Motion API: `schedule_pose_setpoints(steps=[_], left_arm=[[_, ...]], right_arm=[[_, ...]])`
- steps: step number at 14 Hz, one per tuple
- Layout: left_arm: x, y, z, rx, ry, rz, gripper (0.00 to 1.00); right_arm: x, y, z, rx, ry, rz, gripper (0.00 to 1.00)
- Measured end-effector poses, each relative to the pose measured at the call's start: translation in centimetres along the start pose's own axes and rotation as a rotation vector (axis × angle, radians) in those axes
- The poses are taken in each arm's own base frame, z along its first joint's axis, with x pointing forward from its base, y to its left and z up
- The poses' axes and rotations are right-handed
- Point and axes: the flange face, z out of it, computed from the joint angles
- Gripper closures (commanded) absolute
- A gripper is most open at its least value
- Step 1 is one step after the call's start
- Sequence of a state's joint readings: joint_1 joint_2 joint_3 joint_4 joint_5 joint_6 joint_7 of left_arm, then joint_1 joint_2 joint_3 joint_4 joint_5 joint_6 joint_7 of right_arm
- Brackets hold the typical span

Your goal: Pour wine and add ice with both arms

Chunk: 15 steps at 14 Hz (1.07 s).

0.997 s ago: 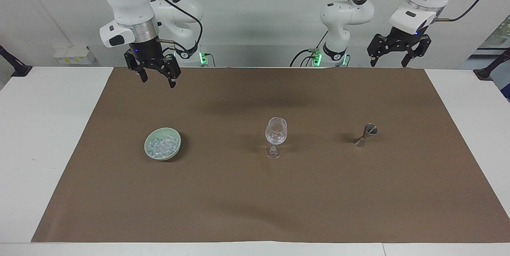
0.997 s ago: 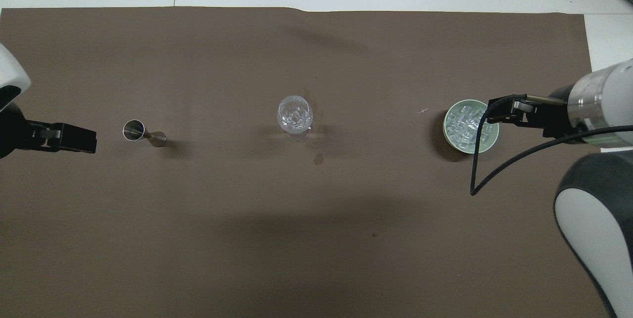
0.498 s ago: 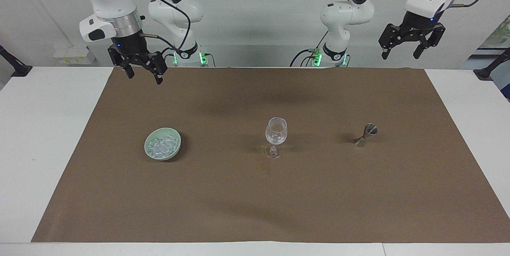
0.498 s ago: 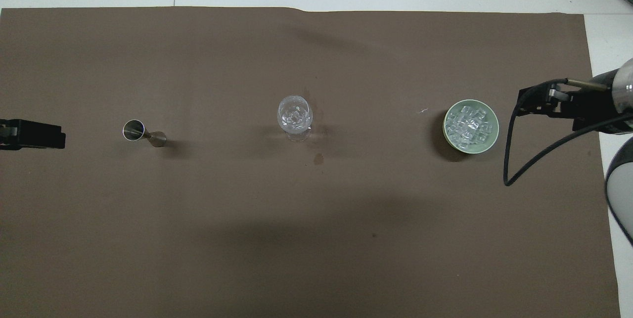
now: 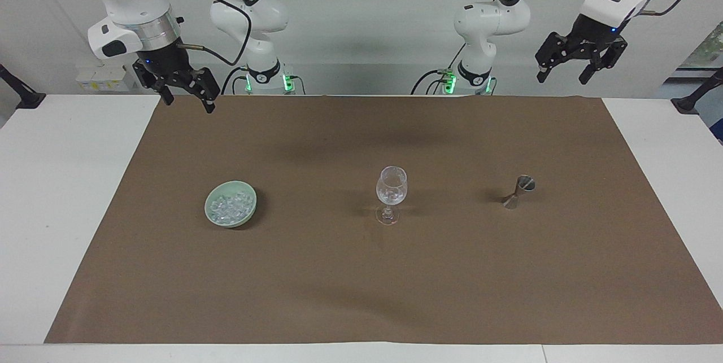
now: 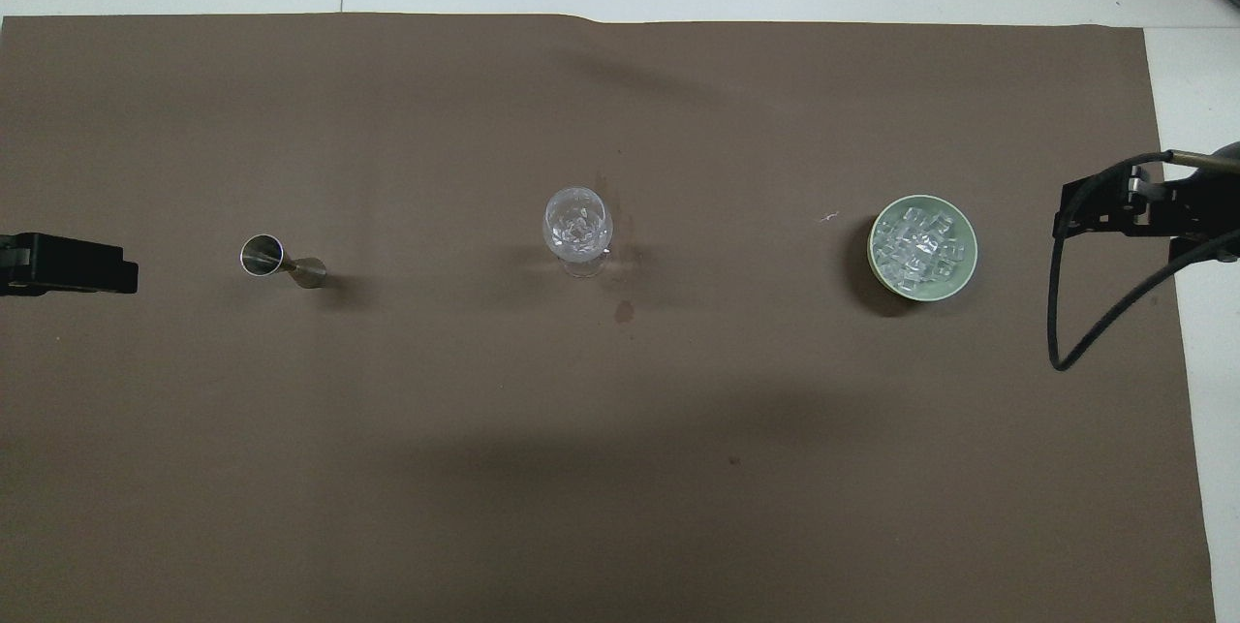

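A clear stemmed glass (image 5: pixel 391 189) stands mid-mat with a few ice chunks in its cup; it also shows in the overhead view (image 6: pixel 578 226). More ice (image 5: pixel 229 206) fills a pale green bowl (image 5: pixel 250 200) toward the right arm's end, seen from above as ice (image 6: pixel 920 245) in the bowl (image 6: pixel 969 260). A steel jigger (image 5: pixel 519 192) stands toward the left arm's end (image 6: pixel 281 262). My right gripper (image 5: pixel 189 104) is open and empty, raised over the mat's edge near its base (image 6: pixel 1077 211). My left gripper (image 5: pixel 562 79) is open and empty, raised high (image 6: pixel 116 264).
A brown mat (image 5: pixel 361 284) covers most of the white table (image 5: pixel 56 182). A small dark stain (image 6: pixel 625 313) lies on the mat beside the glass, nearer to the robots.
My right gripper has moved off from over the bowl toward the right arm's end of the table and risen. My left gripper has risen and drawn back from the jigger. The objects have not moved.
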<state>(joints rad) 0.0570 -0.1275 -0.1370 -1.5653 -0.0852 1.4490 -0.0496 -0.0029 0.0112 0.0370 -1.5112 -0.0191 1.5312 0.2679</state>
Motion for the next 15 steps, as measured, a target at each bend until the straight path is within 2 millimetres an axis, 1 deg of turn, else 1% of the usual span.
schedule_pose_setpoints(steps=[3, 7, 15], left_arm=[[-0.14, -0.11, 0.13, 0.016, -0.013, 0.001, 0.00], [-0.17, -0.21, 0.17, 0.043, -0.015, 0.002, 0.00], [-0.14, -0.74, 0.12, 0.044, -0.014, -0.008, 0.00]], right_arm=[[-0.12, -0.55, 0.05, 0.000, -0.001, -0.010, 0.00], [-0.12, -0.57, 0.49, -0.003, -0.010, -0.011, 0.00], [-0.17, -0.72, 0.90, -0.005, -0.018, -0.013, 0.00]])
